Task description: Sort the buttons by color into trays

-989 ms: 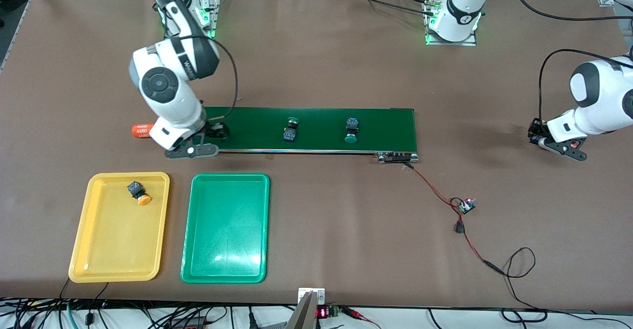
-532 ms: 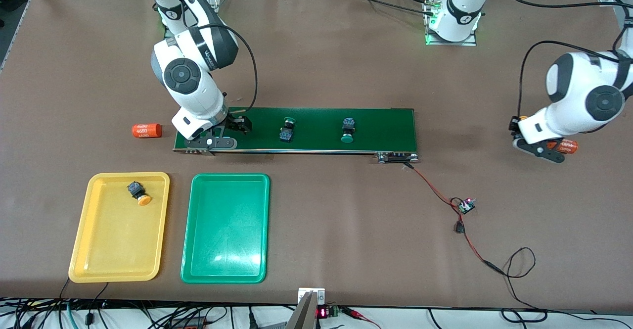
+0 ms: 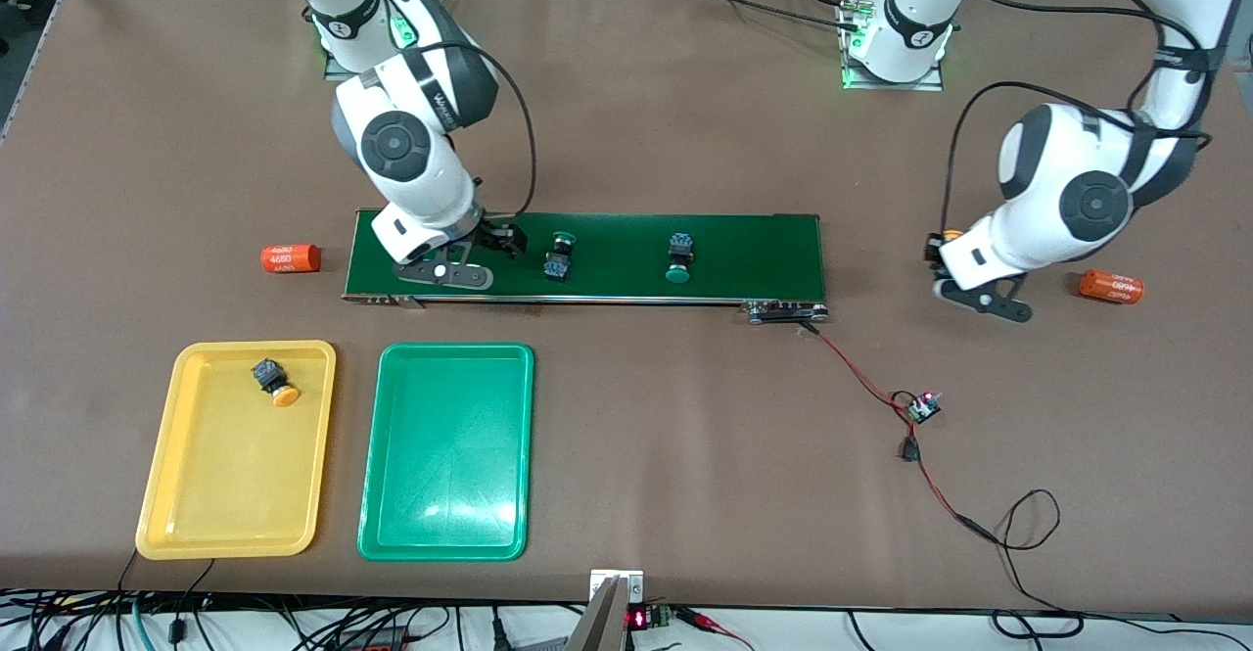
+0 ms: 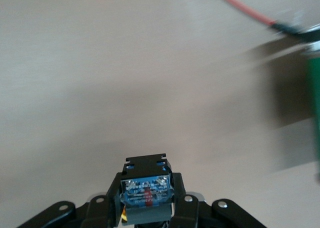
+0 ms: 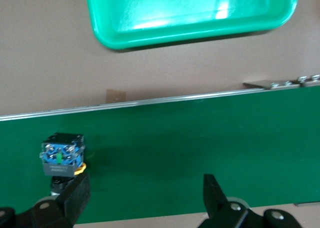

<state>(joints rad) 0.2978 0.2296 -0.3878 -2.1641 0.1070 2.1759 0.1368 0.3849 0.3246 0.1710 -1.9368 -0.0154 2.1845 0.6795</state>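
Brown bench (image 3: 626, 494), two buttons riding the belt (image 3: 744, 250).
We see right end effector (image 5: 142, 195) spread wide beside a green button (image 3: 558, 256); left end effector (image 3: 942, 264) clenched on a yellow button (image 4: 146, 190) over bare bench. One yellow button (image 3: 274, 381) sits in yellow tray (image 3: 162, 524); green tray (image 3: 377, 534) unfilled. Belt drift could spoil our grab.

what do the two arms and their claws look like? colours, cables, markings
Both arms are glossy white with dark grey joint bands and round dark grey joint caps. A black cable loops from each forearm down to its wrist. The right arm carries small white lettering on a dark band. The right claw and left claw are black, two-fingered, on black linkage plates with silver screws. Green lights glow at both bases.
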